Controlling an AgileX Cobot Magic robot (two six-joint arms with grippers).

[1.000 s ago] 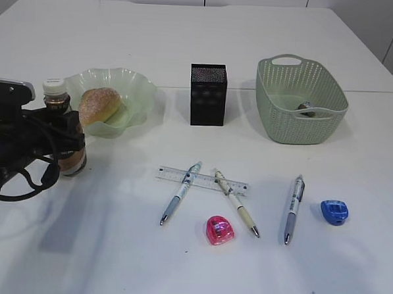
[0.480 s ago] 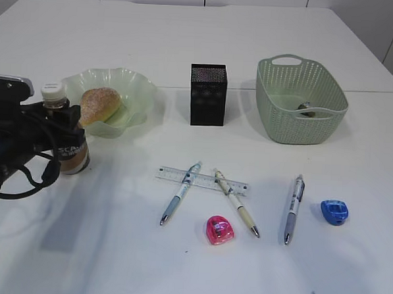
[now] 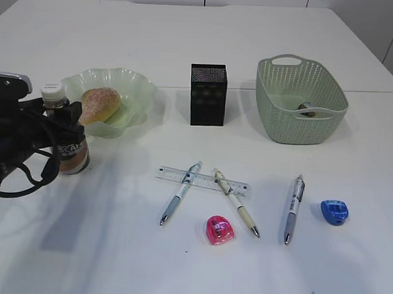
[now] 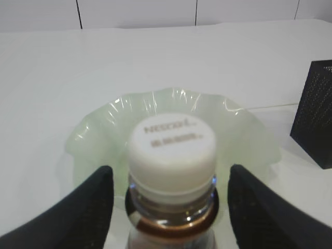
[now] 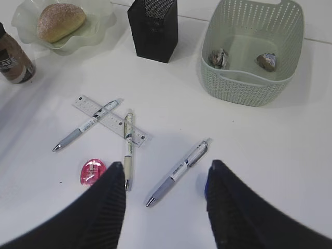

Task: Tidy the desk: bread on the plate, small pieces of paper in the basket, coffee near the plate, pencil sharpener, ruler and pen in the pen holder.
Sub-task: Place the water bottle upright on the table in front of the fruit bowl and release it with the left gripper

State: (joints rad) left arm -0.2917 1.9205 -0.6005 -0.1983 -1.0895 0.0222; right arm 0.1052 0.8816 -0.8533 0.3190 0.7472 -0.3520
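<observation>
The right wrist view alone shows two crumpled paper scraps (image 5: 218, 57) inside the basket (image 5: 249, 88), while the left gripper (image 4: 171, 207) has its fingers spread either side of the Nescafe bottle (image 3: 66, 140) standing on the desk (image 3: 177, 271) just beside the plate (image 3: 137, 91); the right gripper (image 5: 163, 207) hangs agape, empty.

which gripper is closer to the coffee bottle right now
Left. The left gripper has its fingers either side of the coffee bottle; the right gripper hangs far off, to the right of the pens.
</observation>
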